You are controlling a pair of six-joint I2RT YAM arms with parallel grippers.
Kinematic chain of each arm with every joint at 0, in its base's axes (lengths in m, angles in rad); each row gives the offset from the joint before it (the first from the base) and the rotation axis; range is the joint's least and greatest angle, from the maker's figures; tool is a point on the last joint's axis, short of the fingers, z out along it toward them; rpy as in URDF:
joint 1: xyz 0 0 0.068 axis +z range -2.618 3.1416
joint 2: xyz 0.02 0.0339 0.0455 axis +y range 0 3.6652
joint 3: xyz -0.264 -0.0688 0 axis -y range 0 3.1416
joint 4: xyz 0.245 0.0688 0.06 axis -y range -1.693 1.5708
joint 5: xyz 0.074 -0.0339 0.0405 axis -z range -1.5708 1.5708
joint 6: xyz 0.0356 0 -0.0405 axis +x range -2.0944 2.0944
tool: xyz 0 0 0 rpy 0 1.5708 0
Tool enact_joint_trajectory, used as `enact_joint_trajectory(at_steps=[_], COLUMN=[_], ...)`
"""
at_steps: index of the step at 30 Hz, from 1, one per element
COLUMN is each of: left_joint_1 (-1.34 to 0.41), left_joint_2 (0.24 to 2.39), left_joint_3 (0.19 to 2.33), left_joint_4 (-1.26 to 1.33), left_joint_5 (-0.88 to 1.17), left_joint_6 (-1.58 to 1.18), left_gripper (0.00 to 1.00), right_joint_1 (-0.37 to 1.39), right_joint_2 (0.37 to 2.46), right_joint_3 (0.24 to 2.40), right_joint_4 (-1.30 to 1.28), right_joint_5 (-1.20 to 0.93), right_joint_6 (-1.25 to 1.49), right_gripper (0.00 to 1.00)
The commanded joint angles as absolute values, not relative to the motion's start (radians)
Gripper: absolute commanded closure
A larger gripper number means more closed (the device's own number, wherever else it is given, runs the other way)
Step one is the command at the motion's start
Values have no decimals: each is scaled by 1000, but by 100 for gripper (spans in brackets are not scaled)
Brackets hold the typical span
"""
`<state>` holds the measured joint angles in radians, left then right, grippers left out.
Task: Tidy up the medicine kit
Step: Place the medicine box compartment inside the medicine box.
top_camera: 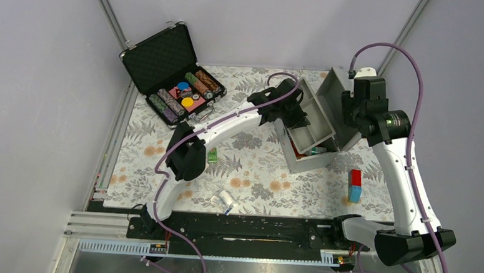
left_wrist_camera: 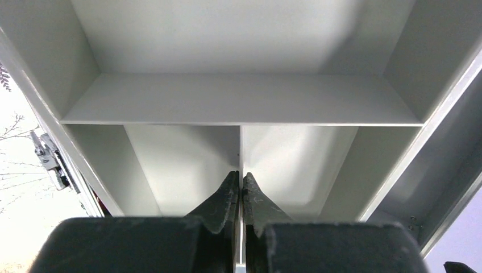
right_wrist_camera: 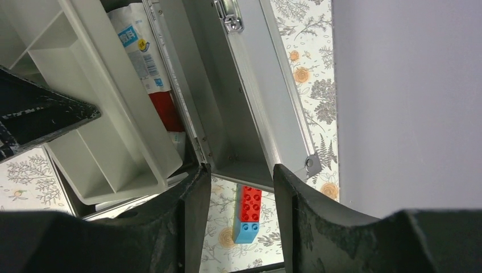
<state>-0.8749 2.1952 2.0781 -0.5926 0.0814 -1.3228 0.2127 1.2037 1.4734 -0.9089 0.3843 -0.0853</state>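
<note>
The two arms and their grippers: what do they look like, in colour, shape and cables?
Both the left arm and the right arm have white links with black joints; a purple cable runs along each. The left gripper and the right gripper have black, wedge-shaped fingers, scuffed with pale marks.

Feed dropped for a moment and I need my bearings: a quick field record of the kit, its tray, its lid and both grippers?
medicine kit: open
lid: swung up and back
tray: tilted, partly raised out of the kit
left gripper: shut on the tray's divider
right gripper: jaws apart at the lid's edge; grip unclear
packet: white and red, inside the kit under the tray
brick stack: red on blue, loose to the kit's right
</note>
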Motion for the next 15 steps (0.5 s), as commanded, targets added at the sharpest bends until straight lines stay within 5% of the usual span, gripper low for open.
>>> enact_joint_trajectory(at_steps=[1, 4, 9, 10, 12, 15], left_joint_1=[-880, -881, -889, -887, -880, -854], left_joint_2=[2182, 2180, 2170, 2165, 2153, 2120], left_joint_3=[2069, 2044, 2040, 2043, 2060, 2110], left_joint_4=[-611, -612, -576, -562, -522, -400], left_joint_5=[44, 53, 62, 62, 67, 92], left_joint_6=[-1394, -1390, -1347, -1331, -1289, -1148], left_gripper=[97, 90, 54, 43, 4, 1], right_joint_1=[207, 207, 207, 207, 207, 207], right_joint_2=[1183, 1186, 1214, 1218, 1226, 1237], right_joint_3=[1466, 1459, 1492, 1498, 1510, 1512], right_joint_4=[-906, -905, -912, -912, -912, -928], right_joint_5=[344, 326, 323, 317, 302, 196], right_joint_6=[-58, -61, -82, -87, -94, -122], right_gripper=[48, 48, 48, 48, 48, 48])
